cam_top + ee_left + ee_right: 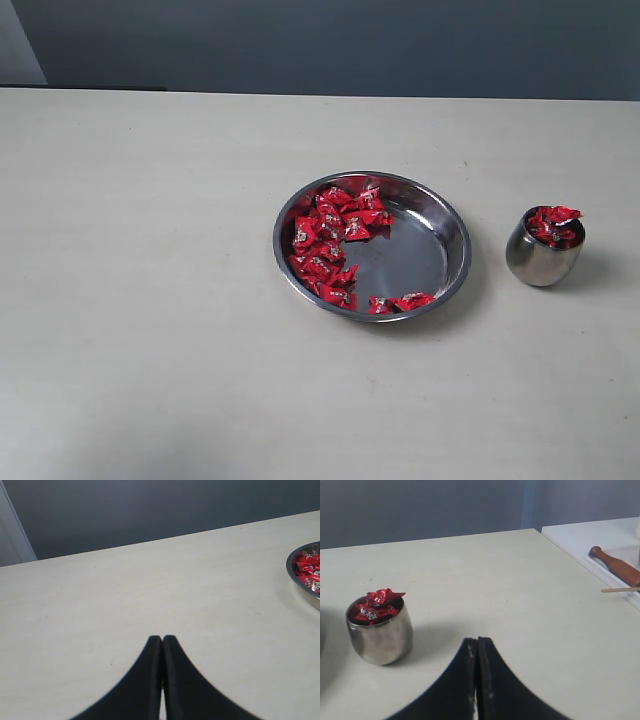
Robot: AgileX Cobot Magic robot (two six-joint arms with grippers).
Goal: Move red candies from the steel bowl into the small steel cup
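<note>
Exterior view: one bowl [420,252], one cup [538,263], many candies [326,236]

Soft, even light falls across the pale table [150,300], which reads bright without washing out, while the wall [300,40] behind stays a dim blue-grey. The steel bowl [425,255] shows a muted sheen on its flat bottom, not hard glare, and a faint shadow hugs its near right rim. The small steel cup [540,262] throws a soft-edged shadow to the right. In the wrist views the left gripper [162,638] and right gripper [477,640] are featureless black shapes with blurred edges. The exterior view is slightly soft and grainy.
</note>
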